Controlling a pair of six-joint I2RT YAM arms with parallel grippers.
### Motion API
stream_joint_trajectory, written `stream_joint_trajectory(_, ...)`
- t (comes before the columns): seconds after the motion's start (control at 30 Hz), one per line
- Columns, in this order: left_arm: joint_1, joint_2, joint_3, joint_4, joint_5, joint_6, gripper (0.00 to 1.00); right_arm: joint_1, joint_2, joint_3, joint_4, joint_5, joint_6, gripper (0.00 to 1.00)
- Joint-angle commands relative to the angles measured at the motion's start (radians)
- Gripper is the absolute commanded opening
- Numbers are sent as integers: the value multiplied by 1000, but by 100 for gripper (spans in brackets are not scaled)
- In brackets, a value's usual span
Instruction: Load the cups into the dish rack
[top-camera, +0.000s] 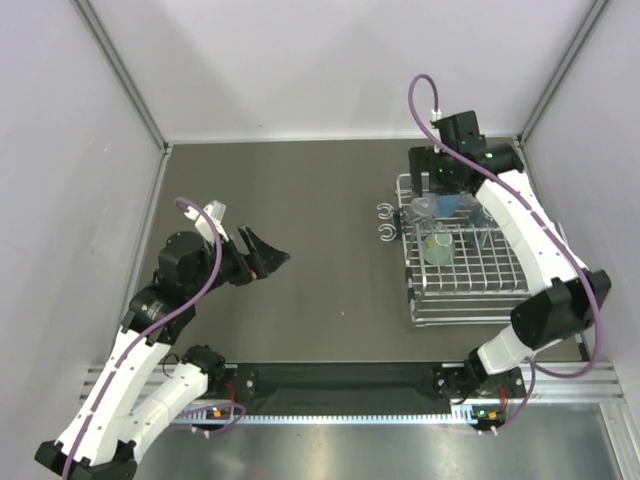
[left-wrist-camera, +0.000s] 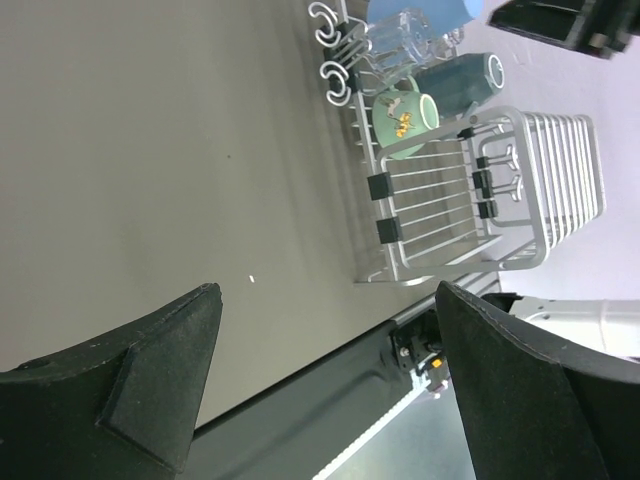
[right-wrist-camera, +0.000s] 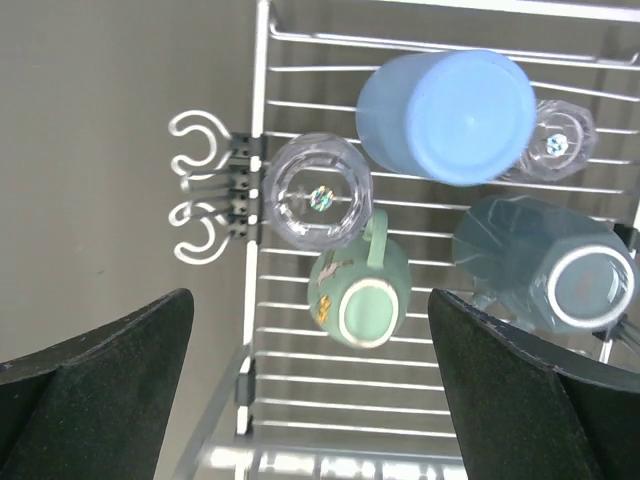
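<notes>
The silver wire dish rack (top-camera: 465, 290) stands at the right, also in the right wrist view (right-wrist-camera: 300, 400) and the left wrist view (left-wrist-camera: 530, 190). Its far end holds five cups: a blue tumbler (right-wrist-camera: 447, 115), a clear tumbler (right-wrist-camera: 318, 190), a smaller clear tumbler (right-wrist-camera: 556, 140), a pale green mug with a flower print (right-wrist-camera: 360, 295) and a dark teal mug (right-wrist-camera: 545, 275). My right gripper (top-camera: 440, 188) hovers open and empty above them (right-wrist-camera: 310, 300). My left gripper (top-camera: 272, 254) is open and empty over bare table at the left (left-wrist-camera: 328, 290).
Two curled hooks (right-wrist-camera: 200, 190) stick out from the rack's left side. The near half of the rack (top-camera: 465, 300) holds nothing. Grey walls enclose the dark table (top-camera: 320, 220) on three sides. A black rail (top-camera: 340, 380) runs along the near edge.
</notes>
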Motion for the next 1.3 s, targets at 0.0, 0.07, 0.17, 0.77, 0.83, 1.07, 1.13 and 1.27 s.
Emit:
stream_joint_trajectory(0.0, 0, 1, 4, 71, 41, -40, 93, 30, -129, 38, -23, -18, 21, 100)
stream_joint_trajectory(0.07, 0, 1, -7, 90, 50, -49, 93, 44, -203, 4, -4, -23, 37, 100)
stream_joint_trajectory(0.17, 0, 9, -32, 127, 81, -60, 96, 65, -329, -95, 51, -64, 94, 100)
stream_joint_trajectory(0.77, 0, -158, -220, 354, 208, -133, 98, 95, -1097, -595, 368, -359, 306, 100)
stream_joint_trajectory(0.83, 0, -233, -278, 434, 236, -170, 98, 96, -1181, -657, 469, -440, 307, 100)
stream_joint_trajectory(1.07, 0, -422, -452, 572, 274, -276, 98, 93, -1538, -904, 600, -470, 418, 100)
stream_joint_trajectory(1.13, 0, -456, -487, 572, 273, -290, 98, 93, -1578, -930, 582, -416, 450, 100)
stream_joint_trajectory(1.27, 0, -476, -513, 567, 282, -293, 99, 92, -1655, -996, 474, -287, 507, 100)
